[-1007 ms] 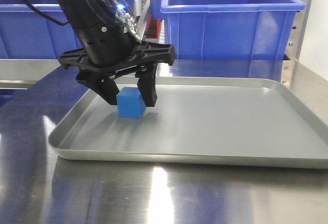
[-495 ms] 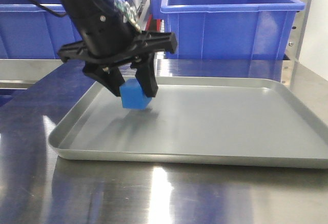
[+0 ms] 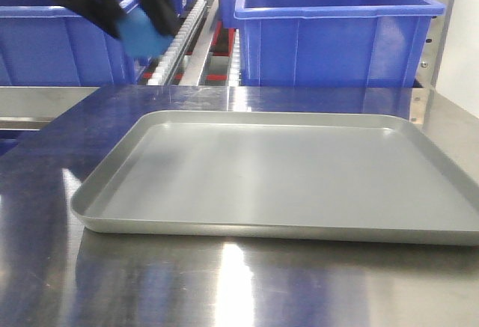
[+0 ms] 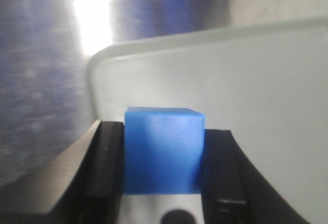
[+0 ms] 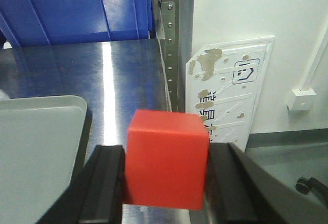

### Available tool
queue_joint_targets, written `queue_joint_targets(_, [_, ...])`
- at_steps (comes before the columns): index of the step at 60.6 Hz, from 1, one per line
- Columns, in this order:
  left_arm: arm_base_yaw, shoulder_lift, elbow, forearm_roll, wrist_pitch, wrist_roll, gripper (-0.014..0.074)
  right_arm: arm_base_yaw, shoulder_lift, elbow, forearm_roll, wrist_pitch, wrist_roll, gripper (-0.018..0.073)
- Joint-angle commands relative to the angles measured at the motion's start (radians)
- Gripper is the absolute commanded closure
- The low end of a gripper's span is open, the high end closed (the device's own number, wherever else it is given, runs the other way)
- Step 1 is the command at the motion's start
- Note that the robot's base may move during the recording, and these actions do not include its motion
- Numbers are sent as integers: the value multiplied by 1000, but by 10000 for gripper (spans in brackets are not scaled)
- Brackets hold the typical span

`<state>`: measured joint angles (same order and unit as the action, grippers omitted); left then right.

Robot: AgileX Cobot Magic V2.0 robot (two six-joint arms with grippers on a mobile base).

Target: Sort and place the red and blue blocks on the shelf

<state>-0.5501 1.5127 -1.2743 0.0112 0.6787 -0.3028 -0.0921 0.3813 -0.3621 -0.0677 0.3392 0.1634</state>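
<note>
Left claw (image 3: 142,43), blue block (image 3: 141,31) — motion-blurred

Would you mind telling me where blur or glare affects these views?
Front view: the left gripper and its blue block are motion-smeared, the tray is sharp, and there is glare on the table. Left wrist: streaked background, blown-out band top left. Right wrist: crisp red block, mild reflection stripe.

White wall (image 5: 230,8), chipped white panel (image 5: 230,96) leaning against it; glare on steel tabletop (image 3: 232,282).
</note>
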Motion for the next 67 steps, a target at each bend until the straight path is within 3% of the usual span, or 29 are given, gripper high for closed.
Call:
queue_joint_targets(1, [33,-120,22,4,-70,4,475,-6,2,-26,-13,-95,-7,502])
queue_joint_targets(26, [163,-542,455,5,-297,4,475,-6,2,-26,-13,-95,-7,502])
queue_joint_targets(52, [438,-941,752,5,-322,6,475,-6,2,-26,-13,-95,-7,502])
queue_joint_targets(67, [452,-1001,803,9,-318,6,475,-6,2,-26,-13,-95,-7,502])
